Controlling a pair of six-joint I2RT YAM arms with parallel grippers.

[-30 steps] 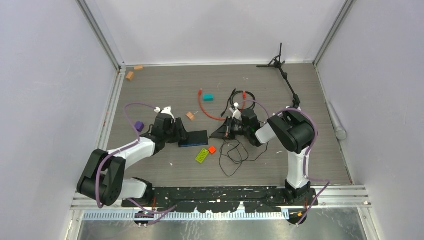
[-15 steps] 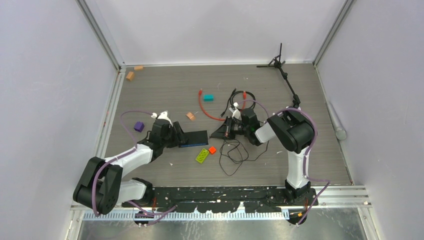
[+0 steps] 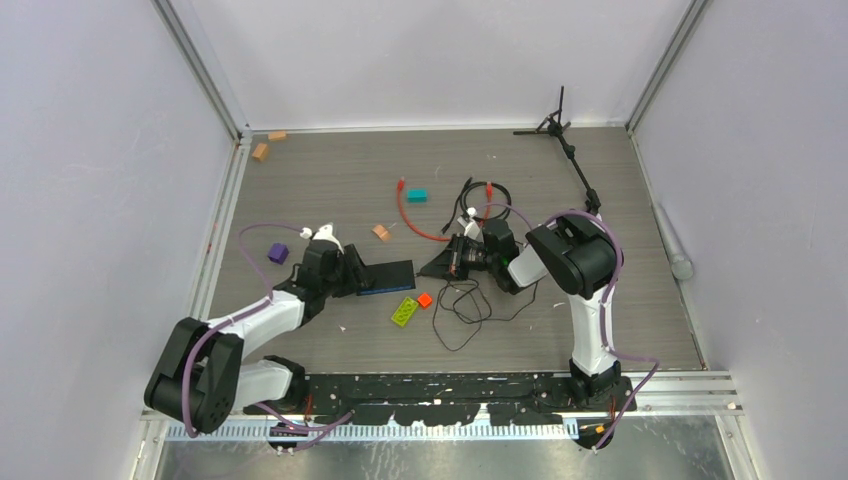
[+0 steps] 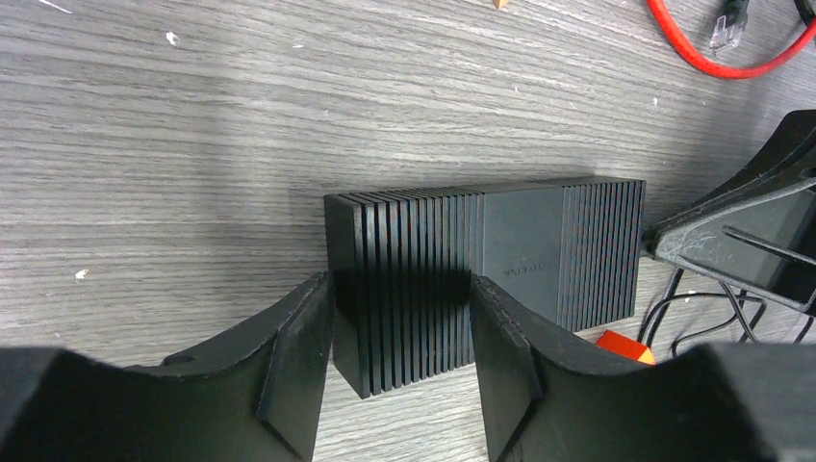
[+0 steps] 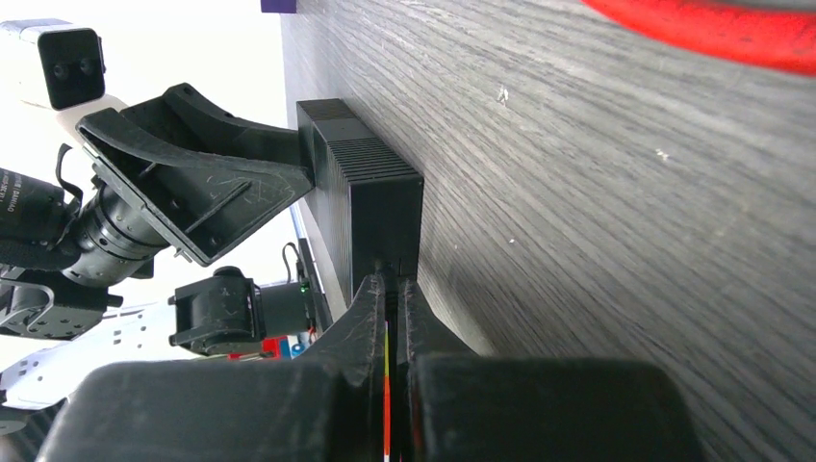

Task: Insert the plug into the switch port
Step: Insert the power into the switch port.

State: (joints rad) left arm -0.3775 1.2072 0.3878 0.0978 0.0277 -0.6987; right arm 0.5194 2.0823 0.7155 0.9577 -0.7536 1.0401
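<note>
Mid-surface, the left gripper [image 4: 401, 294], half open, touches the left end and top of the black switch [image 4: 524, 250]. The right gripper [image 5: 395, 281], pinched tight on the black cable [image 5: 387, 385], meets the switch's other end; the plug is hidden there.

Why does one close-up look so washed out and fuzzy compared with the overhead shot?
Top external view: even, soft light, faint shadows, all sharp. Left wrist view: the switch is crisp, darkened between the near fingers. Right wrist view: tipped sideways, background at left blown out white, red cable at top blurred.
</note>
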